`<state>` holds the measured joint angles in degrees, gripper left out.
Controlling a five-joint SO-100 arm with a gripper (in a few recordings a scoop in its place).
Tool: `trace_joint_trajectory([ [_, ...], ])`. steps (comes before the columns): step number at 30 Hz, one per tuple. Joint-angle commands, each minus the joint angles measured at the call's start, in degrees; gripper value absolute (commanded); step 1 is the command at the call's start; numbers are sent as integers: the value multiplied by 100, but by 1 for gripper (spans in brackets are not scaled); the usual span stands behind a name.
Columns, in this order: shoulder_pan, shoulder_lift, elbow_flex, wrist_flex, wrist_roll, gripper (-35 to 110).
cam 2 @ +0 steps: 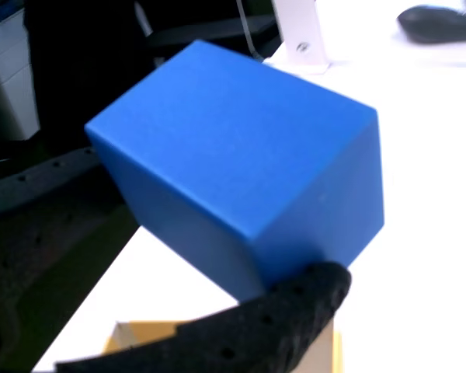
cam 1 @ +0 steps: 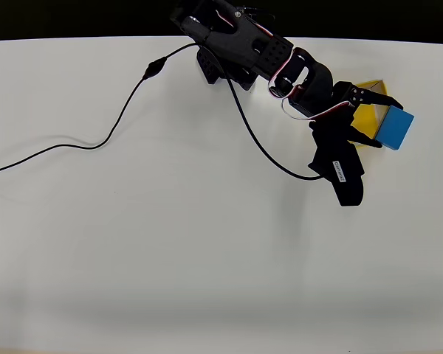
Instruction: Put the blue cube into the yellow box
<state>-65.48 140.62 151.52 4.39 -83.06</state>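
Nearest the wrist camera, the blue cube is filling the view, with a dark finger pressing against its lower edge and a sliver of the yellow box peeking out at 6 o'clock. From overhead, the hand is gripping the cube above the white table, at the box's 4 o'clock edge. Judging by that offset, the cube should be shifted toward 10 o'clock, centred over the yellow floor, lowered, then released.
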Motion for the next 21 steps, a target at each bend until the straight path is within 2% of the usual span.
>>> trace_joint_trajectory([
  [1, -193, -123, -211, -545, -44, 29],
  [12, -466, -633, 431, -1248, -211, 30],
  [21, -686, -536, 694, -1072, -9, 30],
])
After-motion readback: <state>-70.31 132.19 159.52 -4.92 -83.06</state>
